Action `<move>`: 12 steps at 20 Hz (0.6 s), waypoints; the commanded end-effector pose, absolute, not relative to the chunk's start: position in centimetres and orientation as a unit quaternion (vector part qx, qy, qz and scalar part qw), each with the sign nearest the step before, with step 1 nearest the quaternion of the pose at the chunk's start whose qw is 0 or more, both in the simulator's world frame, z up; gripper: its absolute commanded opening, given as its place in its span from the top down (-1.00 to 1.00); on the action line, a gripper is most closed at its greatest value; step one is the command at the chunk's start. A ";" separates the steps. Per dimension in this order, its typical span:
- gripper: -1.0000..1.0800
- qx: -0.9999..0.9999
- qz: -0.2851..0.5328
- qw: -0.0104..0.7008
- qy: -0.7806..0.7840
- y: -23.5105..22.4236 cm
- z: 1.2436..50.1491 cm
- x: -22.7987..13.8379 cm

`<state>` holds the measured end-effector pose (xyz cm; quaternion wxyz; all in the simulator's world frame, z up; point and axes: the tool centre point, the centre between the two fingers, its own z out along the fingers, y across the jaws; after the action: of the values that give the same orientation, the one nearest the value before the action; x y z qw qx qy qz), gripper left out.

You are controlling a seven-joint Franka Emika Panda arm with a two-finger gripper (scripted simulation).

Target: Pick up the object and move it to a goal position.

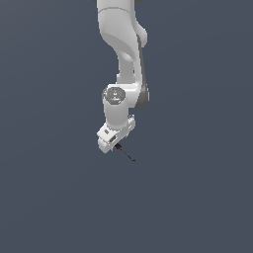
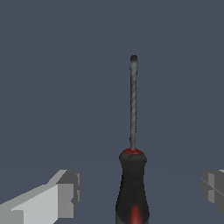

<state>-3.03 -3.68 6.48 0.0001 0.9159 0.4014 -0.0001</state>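
The object is a tiny screwdriver [image 2: 132,183] with a red-and-black handle and a thin dark shaft. In the exterior view the screwdriver [image 1: 125,153] pokes out from under the white hand toward the exterior view's right. My gripper [image 1: 111,146] hangs directly over its handle end. In the wrist view the gripper [image 2: 140,190] is open: one grey finger [image 2: 65,192] and the other finger [image 2: 213,187] stand well apart on either side of the handle, and neither touches it. The lower end of the handle is cut off by the frame edge.
The white arm [image 1: 123,44] comes down from the top of the exterior view. Around it lies only a flat, plain dark grey-blue surface.
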 end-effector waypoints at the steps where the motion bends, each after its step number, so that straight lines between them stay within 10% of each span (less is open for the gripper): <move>1: -0.92 0.916 0.000 0.000 0.401 -3.7 6.2 -3.0; 12: -0.92 0.915 0.000 0.000 0.404 -3.7 1.9 -3.1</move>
<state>-3.19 -3.65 2.38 -0.0003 0.9150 0.4034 -0.0006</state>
